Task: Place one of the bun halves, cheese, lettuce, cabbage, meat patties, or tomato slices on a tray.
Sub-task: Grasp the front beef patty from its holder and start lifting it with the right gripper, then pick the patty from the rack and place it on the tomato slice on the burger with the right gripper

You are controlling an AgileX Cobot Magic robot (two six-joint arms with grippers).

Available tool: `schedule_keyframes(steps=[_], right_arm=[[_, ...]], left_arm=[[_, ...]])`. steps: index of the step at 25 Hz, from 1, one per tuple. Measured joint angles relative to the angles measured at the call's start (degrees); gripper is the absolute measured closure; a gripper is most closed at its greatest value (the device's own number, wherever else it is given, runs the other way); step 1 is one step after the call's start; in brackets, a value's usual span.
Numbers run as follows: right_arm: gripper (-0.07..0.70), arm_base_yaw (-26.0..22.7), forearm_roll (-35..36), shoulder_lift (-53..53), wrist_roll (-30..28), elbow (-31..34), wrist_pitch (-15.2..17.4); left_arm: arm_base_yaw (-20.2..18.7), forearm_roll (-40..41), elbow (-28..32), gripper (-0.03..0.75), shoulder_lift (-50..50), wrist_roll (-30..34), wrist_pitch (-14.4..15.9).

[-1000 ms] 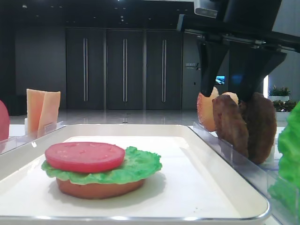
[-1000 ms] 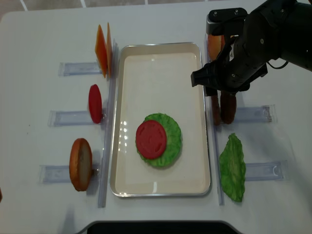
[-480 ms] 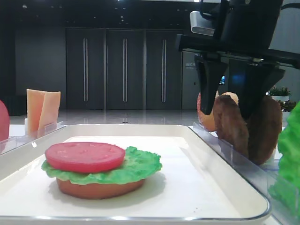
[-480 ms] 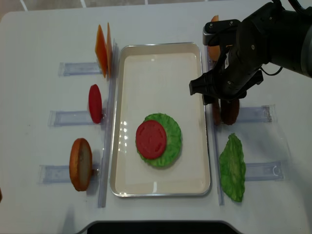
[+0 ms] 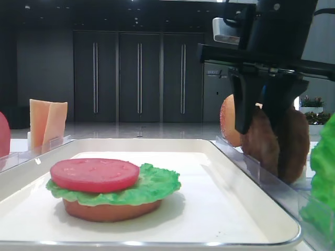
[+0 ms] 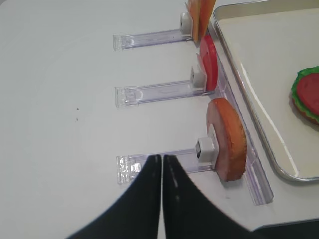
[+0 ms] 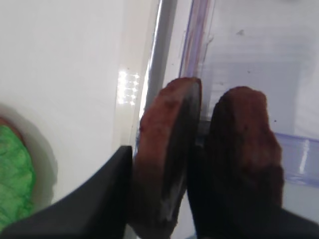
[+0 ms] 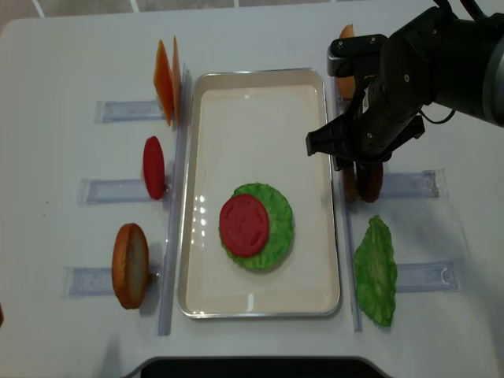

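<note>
Right wrist view: the black right gripper (image 7: 164,199) has its two fingers on either side of the nearer dark brown, grainy round meat patty (image 7: 167,149), one finger (image 7: 99,194) against its left face, the other between it and the second patty (image 7: 241,149). Jaws partly closed around the disc; whether they press it firmly cannot be told. Both patties stand on edge in a clear plastic holder rack (image 7: 304,159), just right of the rim of the large white rectangular tray (image 7: 154,64).

Overhead view: right gripper (image 8: 356,161) sits over the patties (image 8: 370,181) beside the tray's (image 8: 260,102) right edge. On the tray lies a stack: red tomato slice (image 8: 244,224) on green ruffled lettuce (image 8: 276,228). A second lettuce leaf (image 8: 376,272) lies right of the tray.

Left wrist view: left gripper (image 6: 162,164), fingers together, holding nothing, hovers over the white table near the upright tan-orange bun half (image 6: 229,139).
</note>
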Motion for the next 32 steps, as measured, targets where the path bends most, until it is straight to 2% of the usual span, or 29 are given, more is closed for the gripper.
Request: schedule_keyframes(steps=[3,5,16,20,25,32], right_arm=[[0.484,0.0,-0.6,0.1,0.0,0.2,0.1],[0.512,-0.1,-1.3,0.1,0.0,0.2,0.5],[0.512,2.0,-2.9,-1.5,0.4,0.3,1.8],[0.514,2.8,-3.0,-4.9,1.3,0.3,5.2],[0.521,4.1,-2.1,-9.3,3.2,0.2,7.0],[0.521,8.7,-2.1,-15.3,7.1,-0.3,12.0]], left_arm=[[0.0,0.0,0.0,0.722,0.0,0.0,0.0],[0.0,0.0,0.0,0.722,0.0,0.0,0.0],[0.0,0.0,0.0,0.722,0.0,0.0,0.0],[0.0,0.0,0.0,0.722,0.0,0.0,0.0],[0.0,0.0,0.0,0.722,0.0,0.0,0.0],[0.0,0.0,0.0,0.722,0.0,0.0,0.0]])
